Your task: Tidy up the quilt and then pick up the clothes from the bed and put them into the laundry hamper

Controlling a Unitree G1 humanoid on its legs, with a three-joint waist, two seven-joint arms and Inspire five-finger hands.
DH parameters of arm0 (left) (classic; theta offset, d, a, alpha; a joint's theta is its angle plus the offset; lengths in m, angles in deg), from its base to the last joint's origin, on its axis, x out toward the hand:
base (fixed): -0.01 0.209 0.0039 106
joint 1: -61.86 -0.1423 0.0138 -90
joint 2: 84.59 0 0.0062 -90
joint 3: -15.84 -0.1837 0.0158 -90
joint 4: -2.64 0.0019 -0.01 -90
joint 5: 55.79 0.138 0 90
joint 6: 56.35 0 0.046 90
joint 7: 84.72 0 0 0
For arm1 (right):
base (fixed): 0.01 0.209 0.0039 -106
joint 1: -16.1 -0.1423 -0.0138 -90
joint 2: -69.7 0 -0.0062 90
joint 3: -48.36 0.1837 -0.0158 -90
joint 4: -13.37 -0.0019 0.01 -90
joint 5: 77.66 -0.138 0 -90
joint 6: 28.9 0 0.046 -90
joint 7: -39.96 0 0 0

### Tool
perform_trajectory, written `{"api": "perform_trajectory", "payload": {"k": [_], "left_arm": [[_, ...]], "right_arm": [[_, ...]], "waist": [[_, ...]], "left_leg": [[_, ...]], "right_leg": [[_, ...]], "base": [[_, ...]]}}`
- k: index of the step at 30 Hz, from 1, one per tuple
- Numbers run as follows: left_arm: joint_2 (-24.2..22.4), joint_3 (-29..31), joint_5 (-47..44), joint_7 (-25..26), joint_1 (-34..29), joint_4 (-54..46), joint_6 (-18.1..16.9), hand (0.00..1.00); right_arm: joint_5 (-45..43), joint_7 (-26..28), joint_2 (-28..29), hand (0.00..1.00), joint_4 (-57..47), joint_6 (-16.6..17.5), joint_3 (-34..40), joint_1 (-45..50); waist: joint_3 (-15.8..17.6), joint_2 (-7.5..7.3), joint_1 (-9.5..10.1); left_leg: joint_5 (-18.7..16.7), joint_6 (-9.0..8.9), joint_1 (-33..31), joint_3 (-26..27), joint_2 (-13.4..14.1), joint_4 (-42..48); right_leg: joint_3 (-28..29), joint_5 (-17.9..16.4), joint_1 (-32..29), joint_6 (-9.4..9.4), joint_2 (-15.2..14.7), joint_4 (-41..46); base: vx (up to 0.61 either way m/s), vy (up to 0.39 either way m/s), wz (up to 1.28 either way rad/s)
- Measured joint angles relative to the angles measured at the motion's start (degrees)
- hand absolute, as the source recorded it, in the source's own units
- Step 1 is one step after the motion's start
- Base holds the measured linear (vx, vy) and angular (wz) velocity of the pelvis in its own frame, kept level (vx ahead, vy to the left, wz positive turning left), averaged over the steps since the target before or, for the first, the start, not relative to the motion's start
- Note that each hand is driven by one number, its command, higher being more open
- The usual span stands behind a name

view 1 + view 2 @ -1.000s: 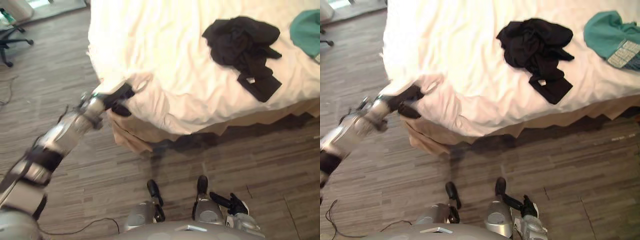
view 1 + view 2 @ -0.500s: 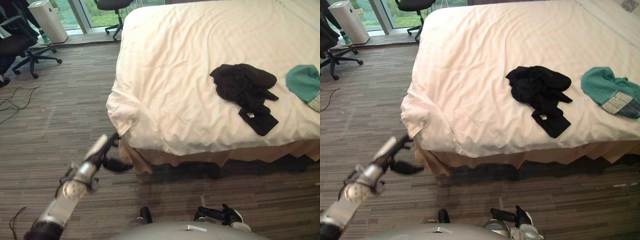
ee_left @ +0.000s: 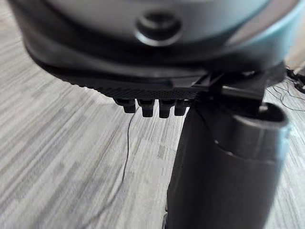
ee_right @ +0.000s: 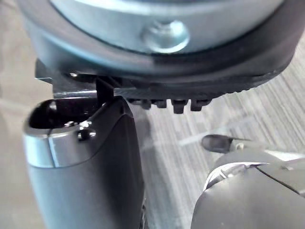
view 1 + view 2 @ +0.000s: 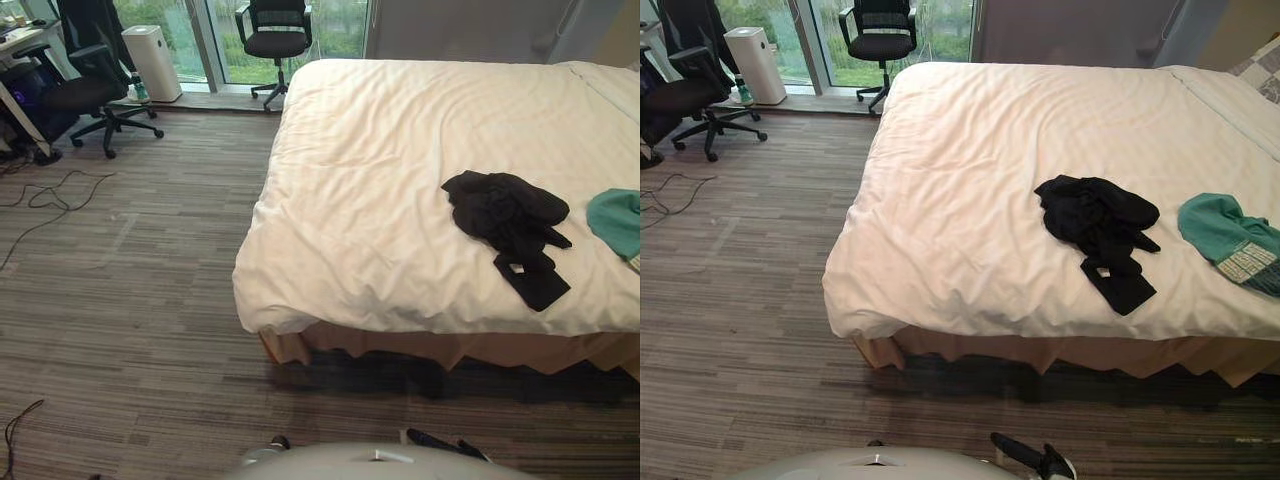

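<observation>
Left eye view: black clothes [image 5: 505,215] lay on the right side of the white quilt [image 5: 400,200], stretched from far left to near right.
Right eye view: 1 green top [image 5: 1225,235] lay further right, its print too small to read.
Left wrist view: the left hand [image 3: 224,167] was there; open or closed, I could not tell.
Right wrist view: the right hand [image 4: 86,167] was the same.

Left hand [image 3: 119,64]: you see a silver-grey wrist housing [image 3: 214,9] with one round screw [image 3: 158,24], a black ribbed band [image 3: 152,93] beneath, and a glossy black thumb [image 3: 224,176] at 5 o'clock of that screw. Right hand [image 4: 214,67]: same build; its thumb [image 4: 86,167], at 7 o'clock of its screw [image 4: 167,36], carries a silver-edged hollow cap [image 4: 52,138].
</observation>
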Motion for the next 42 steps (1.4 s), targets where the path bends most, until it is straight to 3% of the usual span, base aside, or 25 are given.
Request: {"api": "perform_trajectory", "payload": {"k": [3, 5, 6, 10, 12, 15, 16, 17, 19, 20, 21, 24, 27, 31, 34, 38, 42], "left_arm": [[-5.96, -0.23, -4.30, 0.76, 1.37, -1.71, -0.12, 1.00], [-9.98, -1.51, -8.96, 1.56, 2.75, -1.72, -0.13, 1.00], [-10.73, -2.15, -9.94, 1.67, 3.25, -1.72, -0.13, 1.00], [-12.43, -5.89, -13.26, 2.71, 5.23, -4.11, -0.40, 1.00], [-12.33, -7.88, -13.37, 3.55, 5.23, -5.93, -1.30, 1.00], [-11.94, -10.26, -13.36, 3.49, 4.94, -7.27, -1.56, 1.00], [-11.50, -10.88, -13.35, 3.51, 4.66, -7.40, -1.75, 1.00], [-10.84, -12.54, -13.33, 3.34, 4.17, -7.24, -2.15, 1.00], [-10.79, -12.69, -13.22, 3.16, 3.02, -7.07, -2.56, 1.00], [-10.85, -13.04, -13.22, 3.18, 2.49, -6.52, -2.54, 1.00], [-10.72, -14.07, -13.24, 3.23, 2.10, -5.75, -2.52, 1.00], [-9.47, -15.25, -13.37, 2.65, 2.12, -5.48, -2.46, 1.00], [-8.44, -17.93, -13.29, 2.33, 3.15, -5.58, -2.76, 1.00], [-9.69, -18.59, -13.27, 2.23, 4.03, -6.17, -3.63, 1.00], [-9.57, -18.45, -13.36, 2.43, 3.06, -6.32, -3.62, 1.00], [-8.60, -18.07, -13.80, 2.69, 2.64, -7.86, -3.64, 1.00], [-8.27, -18.01, -15.98, 2.67, 3.18, -8.71, -3.83, 1.00]], "right_arm": [[-4.08, -0.60, 2.57, 1.00, 0.02, -0.07, 3.07, 0.72], [-9.00, -2.01, 4.13, 1.00, -0.04, -0.08, 5.37, 0.79], [-9.76, -2.55, 4.34, 0.00, -0.16, -0.06, 6.19, 0.75], [-13.07, -6.42, 4.02, 0.00, -4.60, 0.04, 12.83, -0.02], [-12.61, -8.69, 0.93, 0.00, -8.39, -0.20, 17.08, -2.55], [-7.24, -10.70, -11.04, 0.00, -10.83, -2.95, 24.41, -10.94], [-6.37, -11.21, -18.50, 0.00, -11.28, -4.08, 26.12, -15.34], [-6.04, -11.50, -26.86, 0.00, -15.04, -3.16, 21.58, -17.00], [-2.93, -11.47, -33.91, 0.00, -24.75, -0.17, 15.90, -19.82], [-1.85, -11.72, -33.34, 0.00, -34.84, 0.45, 16.67, -19.71], [-0.64, -13.23, -29.93, 0.00, -46.79, 3.94, 16.44, -18.94], [7.50, -15.00, -18.60, 0.00, -62.89, 9.27, 11.98, -19.09], [9.68, -15.45, -13.81, 0.00, -59.41, 8.75, -0.64, -24.18], [7.25, -14.33, -12.69, 0.00, -54.66, 6.44, -12.84, -31.70], [2.98, -13.15, -10.48, 0.00, -54.37, 6.46, -18.39, -38.99], [-1.99, -11.67, -6.68, 0.00, -53.04, 8.43, -22.43, -50.60], [-6.82, -10.52, -3.00, 0.00, -52.92, 10.92, -26.21, -55.79]], "waist": [[-0.14, -0.58, -0.17], [-0.26, -1.26, -1.36], [-0.33, -1.39, -1.45], [-0.61, -1.82, -1.90], [-0.57, -1.70, -2.96], [-0.94, -1.34, -4.23], [-1.04, -0.95, -4.40], [-1.28, -0.47, -4.30], [-1.05, -0.96, -5.05], [-1.10, -0.95, -5.51], [-1.31, -0.80, -6.04], [-1.38, -2.77, -5.85], [-1.33, -3.38, -4.82], [-0.36, -1.95, -0.85], [0.11, -2.20, 1.56], [1.82, -4.71, 4.92], [4.09, -5.89, 7.05]], "left_leg": [[-0.27, 0.21, -0.01, 0.73, -0.14, 0.00], [-0.62, 0.14, 0.10, 0.96, -0.18, 0.00], [-0.76, 0.06, 0.13, 1.17, -0.18, 0.01], [-0.83, -0.24, 0.32, 2.24, -0.07, 0.02], [-0.83, -0.19, 0.36, 2.41, -0.26, 0.04], [-0.93, 0.03, 0.66, 2.71, -0.35, 0.13], [-1.20, 0.14, 0.81, 2.78, -0.14, 0.06], [-1.37, 0.12, 0.76, 2.92, -0.01, 0.07], [-1.37, 0.11, 0.56, 3.70, -0.05, 0.05], [-1.35, 0.09, 0.24, 3.74, 0.27, 0.05], [-1.21, -0.13, 0.23, 3.79, 0.76, 0.05], [-0.44, -0.62, 0.19, 3.94, 1.43, 0.07], [0.34, -0.14, 0.14, 3.22, 1.19, 0.05], [1.47, 0.05, -2.72, 0.10, 0.75, 0.01], [3.04, 0.23, -4.49, -1.93, 1.44, 0.02], [5.07, -0.18, -7.55, -5.57, 2.29, 0.05], [6.37, 0.05, -10.07, -9.29, 2.04, 0.05]], "right_leg": [[0.63, -0.01, 0.06, 0.01, -0.14, 0.03], [0.67, 0.03, -0.03, -0.02, -0.34, 0.38], [0.78, 0.04, -0.23, -0.01, -0.42, 0.61], [2.05, 0.09, -1.00, 0.26, -0.56, 1.40], [2.16, 0.11, -1.19, 0.24, -0.75, 1.62], [2.76, 0.56, -1.58, 0.40, -0.81, 2.68], [3.56, 0.59, -2.05, 0.39, -0.75, 3.59], [4.03, 0.58, -2.79, 0.39, -0.73, 3.90], [4.55, 0.60, -3.81, 0.41, -0.71, 3.72], [5.07, 0.60, -4.07, 0.41, -0.41, 3.67], [5.05, 0.60, -4.22, 0.41, 0.04, 3.67], [4.90, 0.59, -4.33, 0.40, 0.66, 3.58], [4.13, 0.98, -3.63, -0.09, 0.61, 2.84], [1.89, 1.21, -4.61, 0.12, 0.14, 2.99], [-0.05, 1.46, -5.15, -0.18, 0.63, 2.88], [-3.57, 2.11, -5.40, -1.11, 2.09, 1.73], [-6.61, 2.11, -5.57, -1.14, 2.25, 1.76]], "base": [[0.06, 0.035, -0.09], [0.07, 0.011, -0.04], [0.08, 0.015, -0.11], [0.08, 0.011, -0.12], [0.09, 0.009, -0.04], [0.05, 0.020, -0.02], [0.01, 0.031, -0.08], [0.01, 0.025, -0.14], [0.00, -0.011, -0.32], [-0.02, -0.048, -0.27], [-0.01, -0.065, -0.12], [-0.03, -0.055, -0.05], [-0.10, -0.032, 0.13], [-0.12, 0.014, 0.36], [-0.06, -0.032, 0.40], [-0.04, -0.052, 0.40], [-0.05, -0.006, 0.55]]}}
